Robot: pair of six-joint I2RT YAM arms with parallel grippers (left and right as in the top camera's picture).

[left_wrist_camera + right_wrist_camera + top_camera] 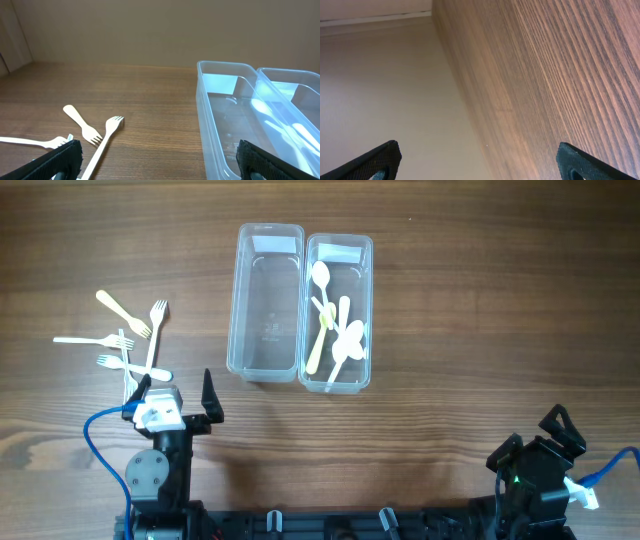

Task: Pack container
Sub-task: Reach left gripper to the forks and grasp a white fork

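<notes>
You are hovering your left gripper (170, 390), jaws spread wide, just beside the loose white plastic forks (130, 340) on the wooden table (450, 330), probably since the empty clear rectangular plastic tub (266, 300) is awaiting them, while your right gripper (530, 438) is idling open

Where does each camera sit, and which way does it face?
Overhead: above the table, facing straight down at the empty container, the container with spoons and the forks; left gripper and right gripper show, both open.
Left wrist: low on the left arm, facing forward over forks and containers; its fingers show.
Right wrist: on the right arm, tilted, facing bare table and wall; its fingers show.
Shared: overhead and left wrist both show forks and containers.
</notes>
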